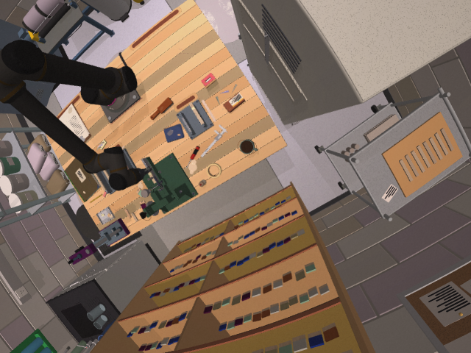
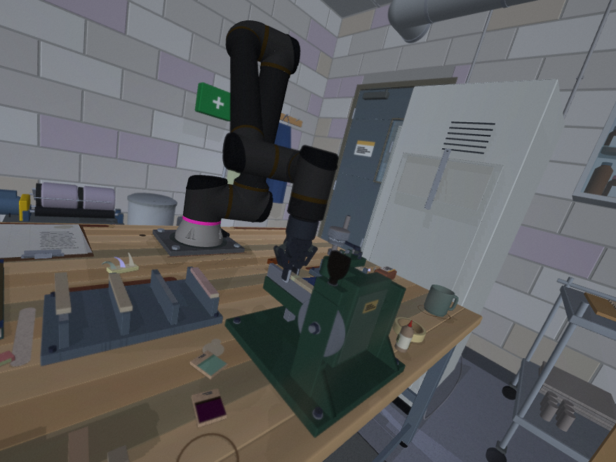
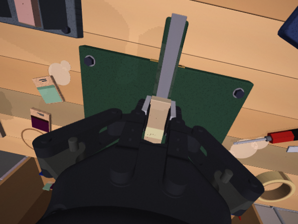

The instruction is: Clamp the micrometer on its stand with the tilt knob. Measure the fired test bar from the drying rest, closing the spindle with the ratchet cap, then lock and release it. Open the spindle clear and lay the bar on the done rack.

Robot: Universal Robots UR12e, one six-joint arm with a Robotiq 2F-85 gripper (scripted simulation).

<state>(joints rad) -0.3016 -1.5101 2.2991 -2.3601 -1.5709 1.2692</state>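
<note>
The tan fired test bar (image 3: 157, 120) lies along the top of the green micrometer stand (image 2: 332, 343), on the micrometer's grey frame (image 3: 170, 57). My gripper (image 3: 158, 110) is down over the bar, and its fingers are closed on the bar's two sides. In the second side camera the gripper (image 2: 292, 269) stands just left of the black tilt knob (image 2: 338, 266). The spindle and ratchet cap are hidden from me. A grey rack (image 2: 127, 308) with upright rests, some holding bars, sits on the bench to the left of the stand.
Behind the stand rise the arm's base (image 2: 204, 234) and a block wall. A grey cabinet (image 2: 447, 199) stands at the bench's right end. A mug (image 2: 440, 298), tape roll (image 3: 276, 184), red screwdriver (image 3: 273, 138) and small glaze tiles (image 3: 49, 90) lie about the bench.
</note>
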